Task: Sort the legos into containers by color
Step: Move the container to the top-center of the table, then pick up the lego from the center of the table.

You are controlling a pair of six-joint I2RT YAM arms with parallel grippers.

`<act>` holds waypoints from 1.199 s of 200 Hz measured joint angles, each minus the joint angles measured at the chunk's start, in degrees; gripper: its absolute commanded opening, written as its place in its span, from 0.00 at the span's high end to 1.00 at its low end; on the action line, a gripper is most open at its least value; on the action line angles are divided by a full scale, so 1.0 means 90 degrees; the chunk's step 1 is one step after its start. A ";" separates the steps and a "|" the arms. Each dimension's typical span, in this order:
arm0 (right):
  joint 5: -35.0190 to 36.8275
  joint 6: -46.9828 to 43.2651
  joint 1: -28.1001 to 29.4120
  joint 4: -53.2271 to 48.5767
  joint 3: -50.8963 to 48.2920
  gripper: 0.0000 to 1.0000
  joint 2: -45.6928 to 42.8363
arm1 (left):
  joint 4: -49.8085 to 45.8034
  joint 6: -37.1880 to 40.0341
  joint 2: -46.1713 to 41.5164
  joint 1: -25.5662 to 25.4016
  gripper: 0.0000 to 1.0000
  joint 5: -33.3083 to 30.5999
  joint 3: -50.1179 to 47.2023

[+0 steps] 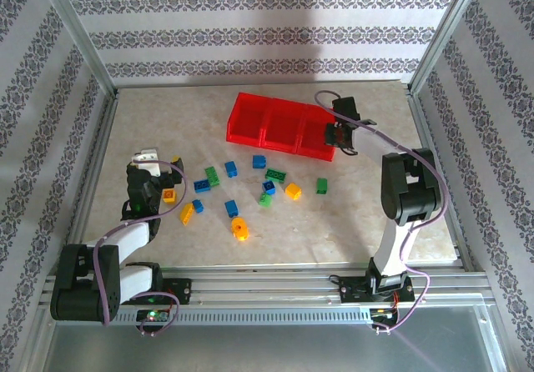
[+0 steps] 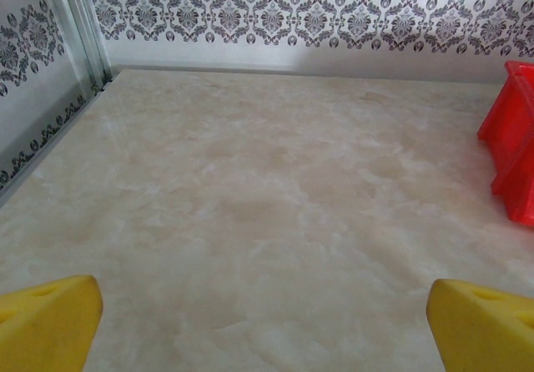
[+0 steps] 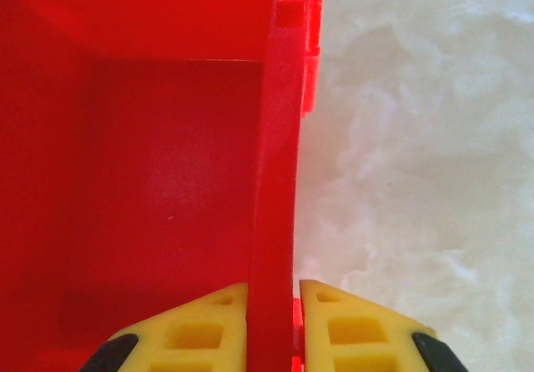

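Note:
The legos, small green [image 1: 275, 174], blue [image 1: 230, 168] and yellow-orange [image 1: 293, 191] bricks, lie scattered on the table in front of the containers, three compartments of one red tray [image 1: 250, 102]. My right gripper [image 1: 340, 135] is shut on the tray's right end wall [image 3: 271, 180], one yellow finger [image 3: 192, 330] inside the right compartment and the other outside; that compartment's floor is bare. My left gripper [image 1: 149, 157] hovers open at the table's left, just left of a yellow brick [image 1: 168, 194]. Its yellow fingers [image 2: 50, 322] stand wide apart over bare table, with the tray [image 2: 517, 138] off to the right.
Metal frame rails [image 1: 88, 80] and patterned walls close in the marble table [image 1: 375, 222] on the left, right and back. An orange round piece [image 1: 240, 228] lies nearest the front edge. Bare table stretches right of the bricks and behind the left gripper.

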 measured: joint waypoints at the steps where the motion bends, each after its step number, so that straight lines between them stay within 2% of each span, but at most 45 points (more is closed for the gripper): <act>1: -0.0005 -0.0007 -0.0002 -0.0002 0.0002 0.85 0.0000 | 0.0000 0.0000 -0.0002 0.0000 0.00 0.0000 0.0000; 35: -0.0163 -0.0289 0.0010 -0.0073 0.0153 0.82 0.0107 | 0.0000 0.0000 -0.0036 0.0000 0.00 0.0000 0.0000; 120: -0.0440 -0.0522 0.0010 -0.0384 0.0406 0.44 0.0199 | -0.0216 -0.0024 -0.0187 0.0000 0.00 -0.0053 0.0012; 147: -0.0447 -0.0517 0.0007 -0.0466 0.0408 0.39 0.0049 | -0.1268 -0.0148 -0.0746 0.0000 0.00 -0.0138 0.0352; 183: -0.0454 -0.0425 0.0010 -0.0464 0.0160 0.38 -0.0627 | -0.2800 -0.0566 -0.1868 0.0000 0.00 -0.0323 0.1146; 240: -0.0469 -0.0187 0.0141 -0.0442 -0.1294 0.38 -0.2033 | -0.5168 -0.1775 -0.3048 0.0000 0.00 -0.0673 0.1610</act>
